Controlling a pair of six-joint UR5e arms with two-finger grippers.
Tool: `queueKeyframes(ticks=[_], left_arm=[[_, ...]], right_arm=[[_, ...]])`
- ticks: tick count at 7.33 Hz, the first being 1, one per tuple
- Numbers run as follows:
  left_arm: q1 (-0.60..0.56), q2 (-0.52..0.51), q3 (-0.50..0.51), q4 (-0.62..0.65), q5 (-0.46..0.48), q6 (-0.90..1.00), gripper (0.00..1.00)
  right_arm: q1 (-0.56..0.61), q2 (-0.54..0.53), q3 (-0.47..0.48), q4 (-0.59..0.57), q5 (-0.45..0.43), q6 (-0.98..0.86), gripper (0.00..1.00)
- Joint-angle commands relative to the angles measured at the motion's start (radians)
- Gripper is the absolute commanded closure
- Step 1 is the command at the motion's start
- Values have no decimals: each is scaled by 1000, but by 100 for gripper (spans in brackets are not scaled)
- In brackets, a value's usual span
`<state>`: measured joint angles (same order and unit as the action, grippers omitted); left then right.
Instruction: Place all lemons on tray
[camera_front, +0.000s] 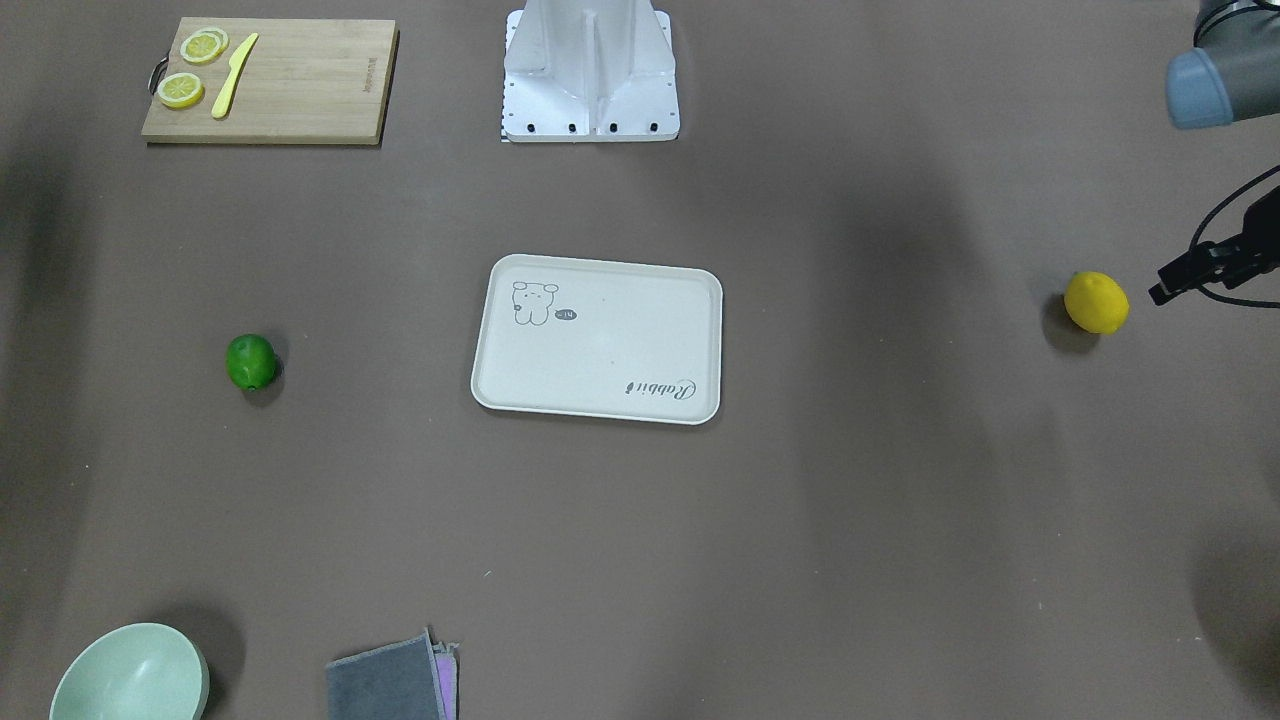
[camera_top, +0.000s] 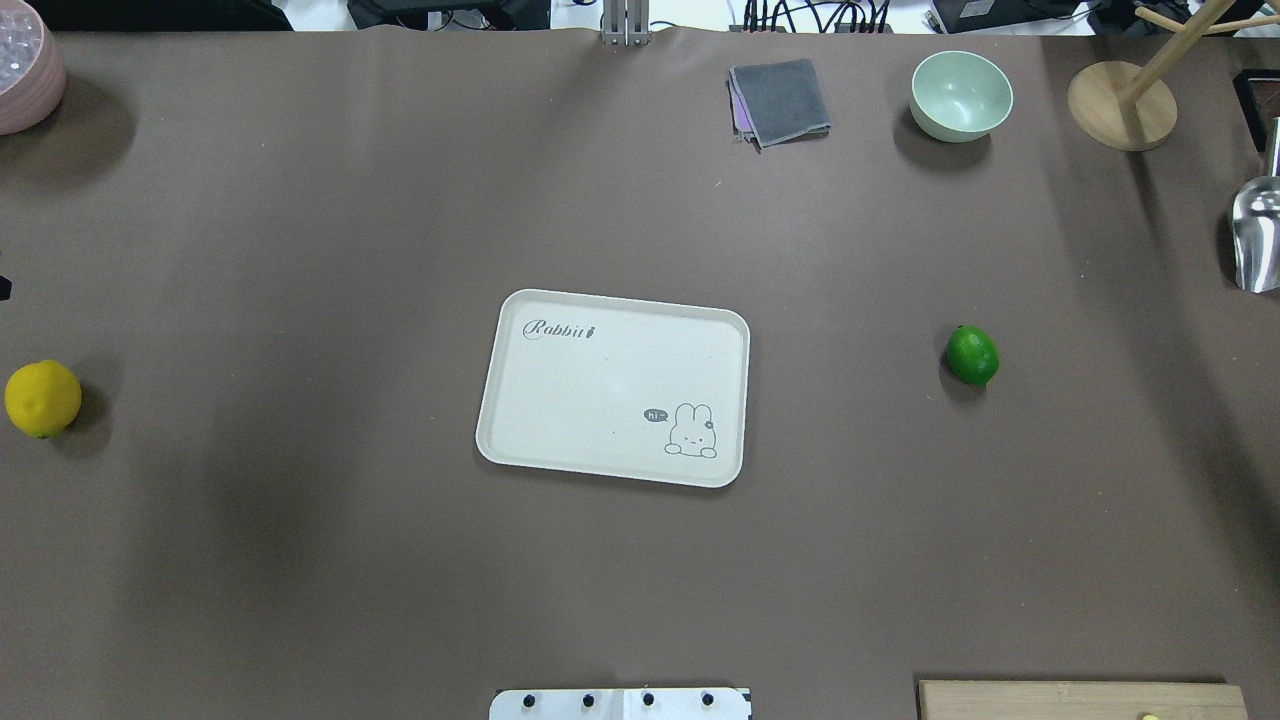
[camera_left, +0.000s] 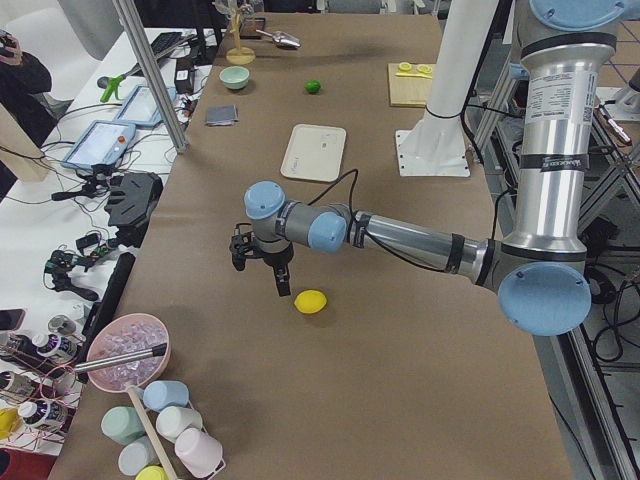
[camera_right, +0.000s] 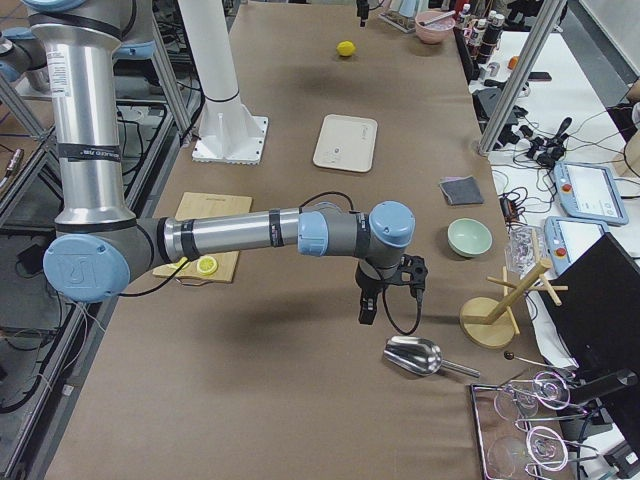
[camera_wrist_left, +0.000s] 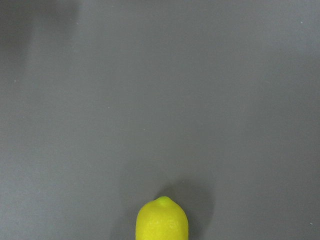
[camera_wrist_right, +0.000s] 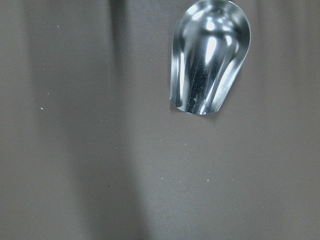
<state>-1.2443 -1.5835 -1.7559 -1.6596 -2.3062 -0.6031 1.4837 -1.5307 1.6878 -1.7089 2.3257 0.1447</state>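
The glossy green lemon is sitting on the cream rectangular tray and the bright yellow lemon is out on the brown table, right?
No. The glossy green lemon lies on the brown table, apart from the cream rectangular tray; the overhead view shows it. The bright yellow lemon is on the table.
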Motion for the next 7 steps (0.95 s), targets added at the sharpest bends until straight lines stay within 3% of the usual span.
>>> queueKeyframes(ticks=[1, 3, 7], left_arm=[[29, 20, 7, -54, 19, 0, 2], [43, 72, 64, -203, 27, -7, 2], [85, 69, 102, -232, 39, -86, 2]], right_arm=[[-29, 29, 3, 0, 4, 47, 1], [-55, 50, 3, -1, 29, 104, 1], [-127, 92, 4, -1, 26, 161, 1]])
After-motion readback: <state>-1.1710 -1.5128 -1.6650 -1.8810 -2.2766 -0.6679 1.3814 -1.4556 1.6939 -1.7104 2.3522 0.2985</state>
